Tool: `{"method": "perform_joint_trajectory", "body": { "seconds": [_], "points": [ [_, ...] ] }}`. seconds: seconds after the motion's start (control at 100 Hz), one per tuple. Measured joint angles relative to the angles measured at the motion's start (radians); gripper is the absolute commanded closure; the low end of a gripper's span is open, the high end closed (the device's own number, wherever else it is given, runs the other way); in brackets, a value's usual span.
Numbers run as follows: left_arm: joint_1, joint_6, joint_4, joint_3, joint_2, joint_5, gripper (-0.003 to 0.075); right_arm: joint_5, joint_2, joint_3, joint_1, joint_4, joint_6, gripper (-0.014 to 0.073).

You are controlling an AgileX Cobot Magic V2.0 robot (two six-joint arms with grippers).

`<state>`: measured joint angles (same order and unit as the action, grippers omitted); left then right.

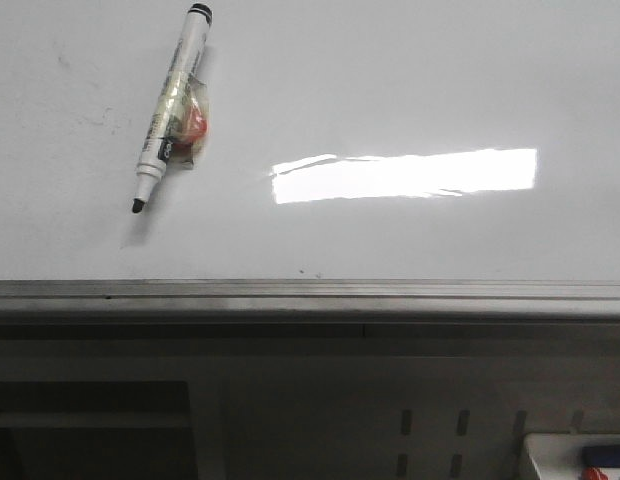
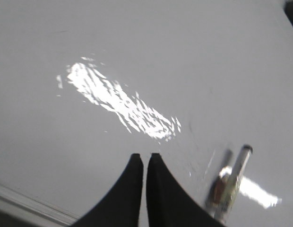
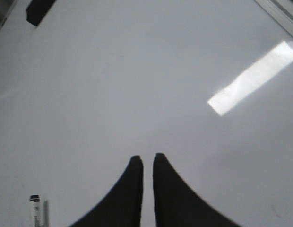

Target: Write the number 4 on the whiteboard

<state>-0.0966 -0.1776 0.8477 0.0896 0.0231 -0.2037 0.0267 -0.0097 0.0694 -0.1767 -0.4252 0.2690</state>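
I see the whiteboard standing upright ahead of me, glossy white, with a bright rectangular glare right of the middle and a few faint grey smudges toward its upper left corner. Its lower edge is bound by a grey metal rail running straight across. Below the rail is a pale panel with small dark slots, and a white tray corner shows at the lower right, holding something blue and red that I cannot identify.

I find no drawn number on the board in any view; the surface carries no marker lines that I can make out.

A dry-erase marker sits on the board near its upper left corner. Its long axis runs diagonally: the dark end points toward the upper edge, the uncapped black tip toward the lower edge and slightly left. The barrel is white plastic with dark print, and a crinkled clear wrap with a red patch clings to its middle.

The left gripper hovers in front of the board near the marker, its black tapered fingers nearly together on nothing. The right gripper looks the same, fingers almost touching, empty, well away from the marker.
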Motion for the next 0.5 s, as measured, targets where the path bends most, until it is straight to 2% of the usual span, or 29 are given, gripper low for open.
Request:
{"method": "perform_joint_trajectory", "body": {
  "seconds": [0.1,0.13,0.18,0.34,0.5],
  "points": [
    [0.000,-0.014,-0.173,0.116,0.099,-0.112,0.0463,-0.093,0.023,0.106,0.000,0.110,-0.002,0.0287],
    [0.000,-0.017,-0.206,0.148,0.135,-0.149,0.0407,-0.130,0.039,0.136,0.000,0.142,-0.004,0.0262],
    [0.000,-0.033,-0.243,0.203,0.202,-0.200,0.0359,-0.199,0.071,0.186,0.000,0.189,-0.005,0.0238],
    [-0.020,-0.161,-0.277,0.363,0.416,-0.389,0.0356,-0.393,0.187,0.310,0.000,0.280,-0.038,0.0239],
    [-0.104,-0.217,-0.282,0.452,0.581,-0.432,0.0356,-0.449,0.278,0.384,0.000,0.300,-0.138,0.0239]
  ]
}}
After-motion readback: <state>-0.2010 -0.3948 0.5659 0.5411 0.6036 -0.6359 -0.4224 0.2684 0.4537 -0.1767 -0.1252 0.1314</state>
